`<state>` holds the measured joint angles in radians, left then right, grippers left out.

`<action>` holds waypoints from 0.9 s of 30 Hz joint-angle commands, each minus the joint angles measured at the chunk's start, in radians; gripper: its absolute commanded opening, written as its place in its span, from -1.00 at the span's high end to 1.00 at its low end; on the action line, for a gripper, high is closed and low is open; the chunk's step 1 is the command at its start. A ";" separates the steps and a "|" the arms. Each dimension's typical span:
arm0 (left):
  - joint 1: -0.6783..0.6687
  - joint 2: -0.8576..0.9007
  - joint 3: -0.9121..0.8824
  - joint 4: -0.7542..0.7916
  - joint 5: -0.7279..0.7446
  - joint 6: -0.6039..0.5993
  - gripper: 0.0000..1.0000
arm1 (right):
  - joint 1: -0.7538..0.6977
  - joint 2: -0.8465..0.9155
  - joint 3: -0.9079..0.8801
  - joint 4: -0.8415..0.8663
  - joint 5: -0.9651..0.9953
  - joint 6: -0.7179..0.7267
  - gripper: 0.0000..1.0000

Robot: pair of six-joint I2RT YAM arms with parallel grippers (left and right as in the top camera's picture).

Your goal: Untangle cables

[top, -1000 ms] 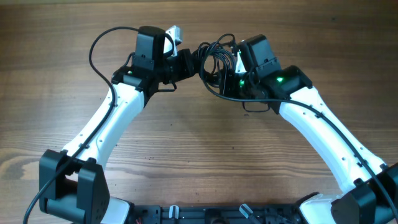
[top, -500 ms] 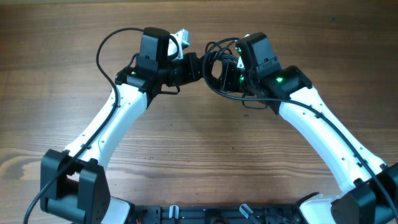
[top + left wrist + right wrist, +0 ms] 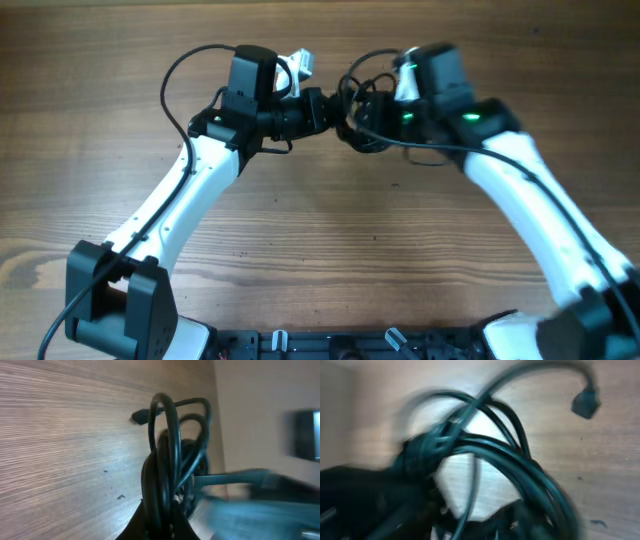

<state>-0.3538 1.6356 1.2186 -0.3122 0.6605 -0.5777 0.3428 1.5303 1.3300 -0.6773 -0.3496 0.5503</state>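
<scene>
Your left gripper [image 3: 333,110] is clamped on the cable bundle [image 3: 165,465] — the loops stand straight out from between its fingers, over the table [image 3: 320,240]. Your right gripper [image 3: 378,106] meets the same bundle from the opposite side. That wrist view is blurred — cannot tell whether it grips. One plug [image 3: 585,403] hangs beyond the loops.

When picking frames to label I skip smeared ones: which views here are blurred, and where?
Overhead: right arm motion-smeared, left arm and table sharp. Left wrist: cable fairly sharp, a blurred teal streak at lower right. Right wrist: soft all over, cable and plug streaked.
</scene>
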 commanded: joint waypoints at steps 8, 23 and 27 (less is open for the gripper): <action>-0.042 -0.025 0.010 0.005 -0.060 -0.363 0.92 | -0.140 -0.204 0.007 -0.241 0.147 -0.119 -0.38; -0.054 -0.026 0.010 0.111 0.002 -1.604 0.92 | -0.141 -0.193 0.005 -0.195 0.050 -0.435 -0.71; -0.054 -0.026 0.010 0.345 0.007 -1.604 0.92 | -0.142 -0.142 0.003 -0.186 0.016 -0.446 -0.69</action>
<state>-0.4065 1.6352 1.2175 -0.0799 0.6399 -2.0243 0.2058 1.3392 1.3323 -0.8738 -0.2802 0.1474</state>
